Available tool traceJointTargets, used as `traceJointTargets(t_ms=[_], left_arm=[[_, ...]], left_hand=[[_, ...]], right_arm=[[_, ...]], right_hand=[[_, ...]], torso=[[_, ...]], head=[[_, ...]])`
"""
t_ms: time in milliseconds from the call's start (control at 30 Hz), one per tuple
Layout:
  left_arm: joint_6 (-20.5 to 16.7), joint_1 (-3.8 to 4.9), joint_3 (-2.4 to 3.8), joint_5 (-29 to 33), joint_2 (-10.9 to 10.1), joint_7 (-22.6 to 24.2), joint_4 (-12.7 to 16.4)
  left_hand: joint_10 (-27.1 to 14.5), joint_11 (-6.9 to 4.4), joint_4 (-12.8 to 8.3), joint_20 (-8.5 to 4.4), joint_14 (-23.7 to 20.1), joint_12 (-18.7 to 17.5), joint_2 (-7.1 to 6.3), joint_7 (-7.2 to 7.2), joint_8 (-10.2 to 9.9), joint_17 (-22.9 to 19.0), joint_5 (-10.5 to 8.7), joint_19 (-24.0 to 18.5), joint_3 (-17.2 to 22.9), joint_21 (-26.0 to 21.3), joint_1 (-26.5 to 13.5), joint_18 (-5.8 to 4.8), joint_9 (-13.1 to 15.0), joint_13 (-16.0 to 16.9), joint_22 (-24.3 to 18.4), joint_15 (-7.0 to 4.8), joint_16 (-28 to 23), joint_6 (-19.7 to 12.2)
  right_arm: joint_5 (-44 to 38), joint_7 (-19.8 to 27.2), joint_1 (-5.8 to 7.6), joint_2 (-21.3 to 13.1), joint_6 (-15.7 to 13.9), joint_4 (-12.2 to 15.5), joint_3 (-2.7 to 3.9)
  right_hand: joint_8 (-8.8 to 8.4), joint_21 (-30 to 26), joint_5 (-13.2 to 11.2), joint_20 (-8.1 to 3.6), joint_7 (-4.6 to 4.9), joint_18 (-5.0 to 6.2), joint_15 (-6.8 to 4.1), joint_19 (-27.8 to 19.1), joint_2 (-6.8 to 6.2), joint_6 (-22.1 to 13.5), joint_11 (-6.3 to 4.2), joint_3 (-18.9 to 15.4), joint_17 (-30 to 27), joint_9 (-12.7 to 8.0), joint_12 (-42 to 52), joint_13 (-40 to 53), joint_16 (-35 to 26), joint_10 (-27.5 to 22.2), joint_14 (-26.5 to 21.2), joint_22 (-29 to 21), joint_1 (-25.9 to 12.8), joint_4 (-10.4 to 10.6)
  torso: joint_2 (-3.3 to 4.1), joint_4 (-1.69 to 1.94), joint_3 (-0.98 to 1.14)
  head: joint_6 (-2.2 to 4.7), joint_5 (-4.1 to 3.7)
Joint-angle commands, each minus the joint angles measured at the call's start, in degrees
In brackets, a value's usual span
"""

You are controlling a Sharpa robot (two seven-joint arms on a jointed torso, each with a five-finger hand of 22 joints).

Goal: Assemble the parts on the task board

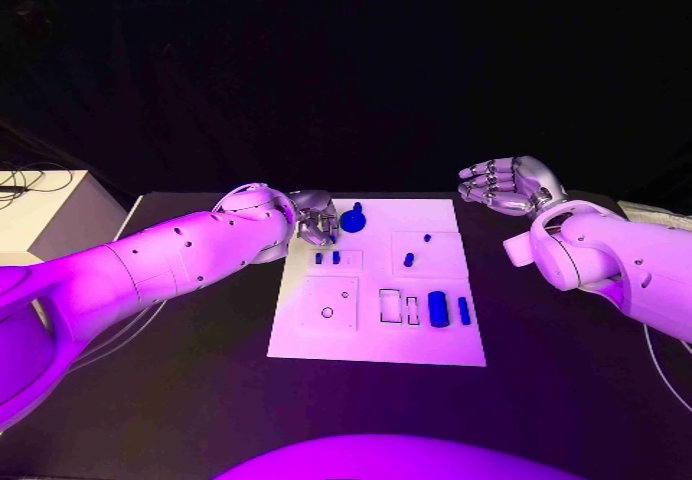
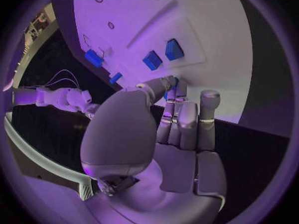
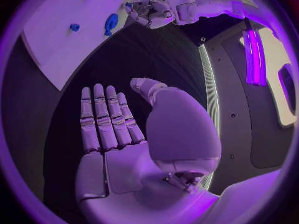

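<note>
The white task board lies in the middle of the black table. My left hand is at the board's far left corner, beside a blue part with a round base and a short stalk, and thumb and fingers pinch a small blue part. In the left wrist view a sliver of that blue part shows between the fingertips of the left hand. My right hand hovers off the board's far right corner, holding nothing, and its fingers lie flat and apart in the right wrist view.
Other blue parts sit on the board: two small ones, one mid-board, a long block and a thin bar at the near right. A pale box stands off the table's left edge.
</note>
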Motion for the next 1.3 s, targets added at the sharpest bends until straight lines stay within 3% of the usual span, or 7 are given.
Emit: traceJointTargets(t_ms=[33, 267, 533, 800, 900, 1300], left_arm=[[0.6, -0.25, -0.21, -0.6, 0.0, 1.7, 0.2], [0.9, -0.25, -0.27, -0.8, -0.1, 1.7, 0.1], [0.9, -0.25, -0.35, -0.8, -0.1, 1.6, 0.1], [0.9, -0.25, -0.37, -0.4, -0.1, 1.2, 0.1], [0.9, -0.25, -0.37, -0.2, -0.1, 1.1, 0.2], [0.1, -0.27, -0.34, -0.1, -0.4, 0.7, 0.4]], left_hand=[[0.5, 0.11, -0.4, -0.08, -0.2, -0.3, 0.1, 0.01, 0.5, -0.1, -0.03, -0.3, 0.0, -0.2, -0.2, -0.63, 0.2, 0.1, 0.0, -0.14, 0.1, 0.3], [0.6, 0.1, -0.5, -0.09, -0.2, -0.3, 0.08, -0.01, 0.5, -0.1, -0.06, -0.4, 0.0, -0.2, -0.2, -0.62, 0.2, 0.1, 0.0, -0.16, 0.1, 0.4], [0.7, 0.09, -0.4, -0.13, 0.3, -0.5, 0.05, -0.01, 0.5, 0.9, -0.14, -0.2, -0.1, 0.0, -0.4, -0.67, 0.2, 0.1, 0.2, -0.19, 0.5, 0.6], [0.0, 0.66, -0.5, 0.16, 0.0, -2.3, -0.22, 0.63, -1.9, 0.5, -0.11, -0.2, 0.0, -0.2, -1.1, -0.71, -1.1, -0.1, 0.2, 0.3, 0.6, -2.3], [0.2, 0.38, -0.5, 0.13, -0.1, -3.1, -0.45, 0.49, -4.1, 0.3, -0.1, -0.2, 0.3, -0.2, -1.3, -0.67, -2.3, -0.1, 0.2, 0.09, 0.7, -5.3], [-0.3, 0.54, -0.6, 0.13, -0.6, -4.0, -0.81, 0.07, -5.9, -0.7, -0.13, -0.2, 0.5, -0.4, -1.5, -0.68, -3.6, 0.0, 0.1, 0.17, 0.5, -7.9]], right_arm=[[0.1, 0.8, 0.0, 0.0, 1.2, 0.1, 0.03], [0.1, 0.7, 0.0, -0.1, 1.2, 0.1, 0.03], [0.1, 0.7, 0.01, -0.1, 1.2, 0.1, 0.03], [0.1, 0.7, 0.01, -0.2, 0.8, 0.1, 0.03], [0.1, 0.7, 0.01, -0.2, 0.6, 0.1, 0.03], [0.1, 0.7, 0.0, -0.3, 0.2, 0.0, 0.02]], right_hand=[[-0.23, -0.1, 0.1, 0.02, 2.81, 0.29, 0.31, -0.2, -0.02, -0.1, 0.38, 0.1, -0.1, -0.1, -0.3, -0.1, -0.3, -0.2, 0.1, -0.1, -0.5, 0.4], [-0.26, -0.1, 0.1, 0.03, 2.82, 0.29, 0.32, -0.2, 0.0, -0.1, 0.39, 0.1, -0.1, -0.1, -0.3, -0.1, -0.4, -0.2, 0.1, -0.1, -0.5, 0.4], [-0.25, -0.1, 0.1, 0.05, 2.8, 0.28, 0.34, -0.3, 0.15, 0.0, 0.38, 0.1, -0.2, -0.1, -0.3, -0.1, -0.4, -0.2, 0.0, -0.2, -0.5, 0.5], [-0.26, -0.1, 0.2, 0.06, 2.8, 0.28, 0.34, -0.3, 0.18, 0.0, 0.38, 0.1, -0.2, -0.1, -0.3, -0.1, -0.4, -0.2, 0.0, -0.2, -0.5, 0.5], [-0.27, -0.1, 0.2, 0.06, 2.78, 0.29, 0.34, -0.4, 0.26, 0.0, 0.36, 0.1, -0.2, -0.1, -0.3, 0.0, -0.4, -0.2, 0.0, -0.3, -0.5, 0.4], [-0.27, -0.1, 0.2, 0.06, 2.76, 0.3, 0.32, -0.4, 0.37, 0.1, 0.34, 0.2, -0.2, -0.1, -0.3, 0.0, -0.4, -0.1, 0.1, -0.3, -0.4, 0.4]], torso=[[0.0, -0.07, 0.02], [0.0, 0.06, -0.02], [0.03, -0.04, -0.04], [0.03, -0.08, -0.06], [0.01, 0.01, -0.03], [0.07, -0.14, -0.02]], head=[[0.07, 0.08], [0.06, 0.2], [0.17, 0.43], [0.21, 0.39], [0.2, 0.34], [0.2, 0.23]])
